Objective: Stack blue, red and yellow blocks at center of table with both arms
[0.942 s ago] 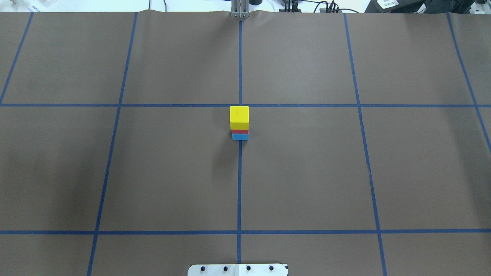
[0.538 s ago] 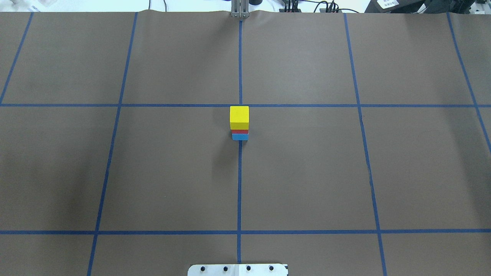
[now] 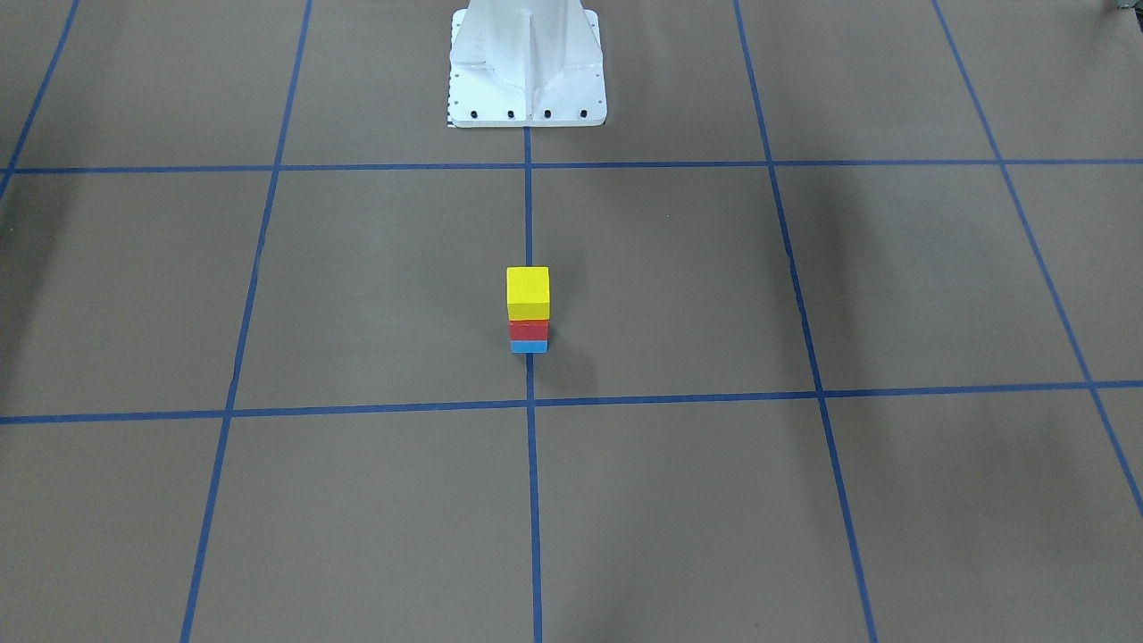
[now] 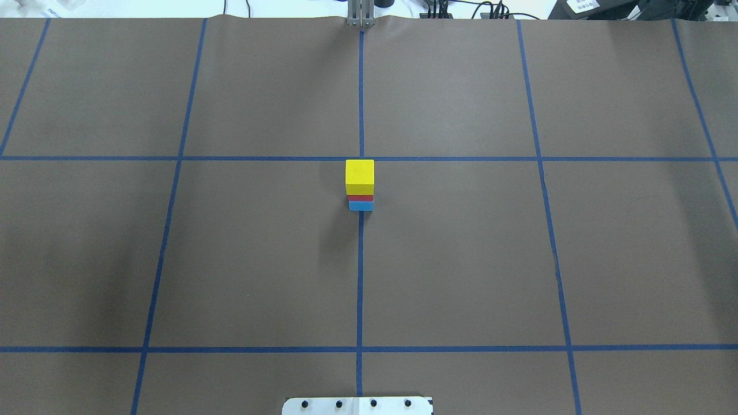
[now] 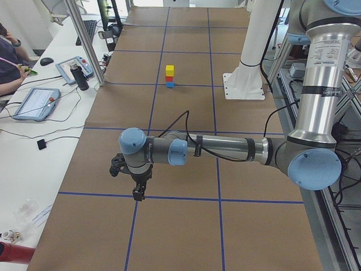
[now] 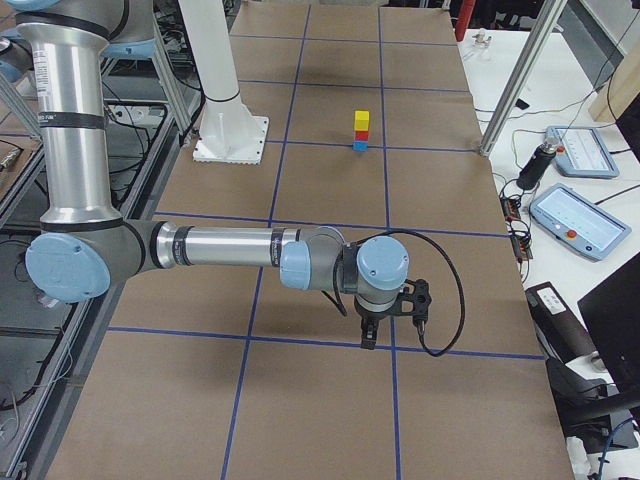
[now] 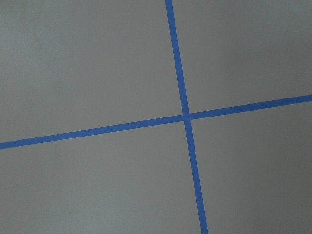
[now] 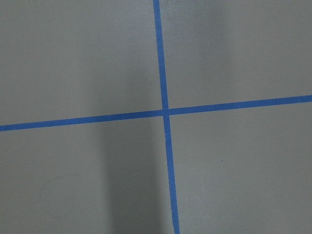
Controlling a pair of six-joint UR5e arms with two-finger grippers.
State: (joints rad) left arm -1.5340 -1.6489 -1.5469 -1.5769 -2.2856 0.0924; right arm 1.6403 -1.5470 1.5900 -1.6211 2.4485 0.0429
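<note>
The yellow block sits on the red block, itself on the blue block, at the centre of the counter, so stacking looks complete. The left end effector and right end effector hang well apart from the stack. I cannot tell how far open they are. The next move probably only calls for keeping clear.

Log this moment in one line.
stack: yellow block on red block on blue block, centre | left gripper: away, state unclear | right gripper: away, state unclear
</note>
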